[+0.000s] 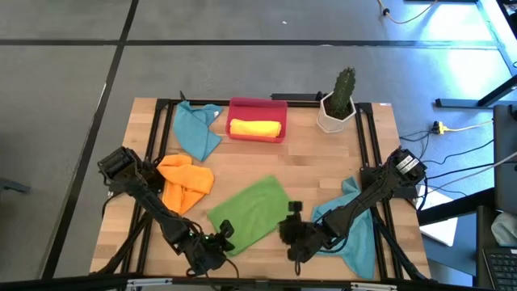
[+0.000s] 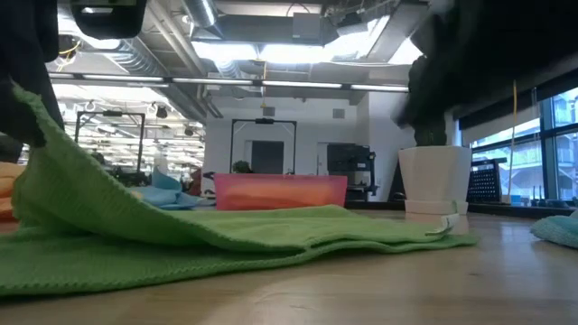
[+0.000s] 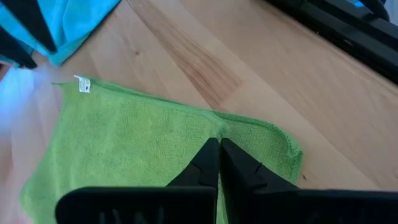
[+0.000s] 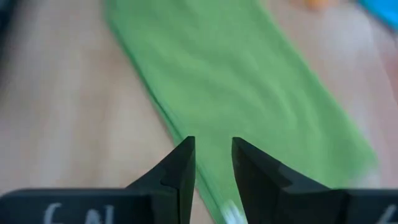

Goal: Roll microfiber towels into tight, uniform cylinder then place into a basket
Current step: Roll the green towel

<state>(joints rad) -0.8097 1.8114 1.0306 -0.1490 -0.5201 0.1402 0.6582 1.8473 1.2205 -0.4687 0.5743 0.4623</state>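
A green towel [image 1: 254, 208] lies slantwise at the table's near middle and also shows in the low view [image 2: 271, 235]. My left gripper [image 1: 224, 237] is shut on its near-left end [image 3: 219, 146]. My right gripper [image 1: 288, 220] is open over the towel's right end [image 4: 213, 155], with the layered edge [image 4: 168, 118] and white tag [image 4: 230, 214] below its fingers. It does not touch the towel. The red basket [image 1: 257, 129] at the far middle holds a rolled yellow towel [image 1: 255, 127]. My left gripper pinches the green towel between its two shut fingers, a little in from its near-left corner [image 3: 214, 127]. The fingers slant down from the table's near left. That end is lifted [image 2: 36, 126]; the rest of the towel lies on the table [image 2: 343, 230].
A crumpled orange towel [image 1: 184, 182] lies at the left, a teal towel [image 1: 196, 129] left of the basket and another teal towel [image 1: 351, 230] under my right arm. A white cactus pot [image 1: 335, 109] stands at the far right. Black frame rails run along the table's sides.
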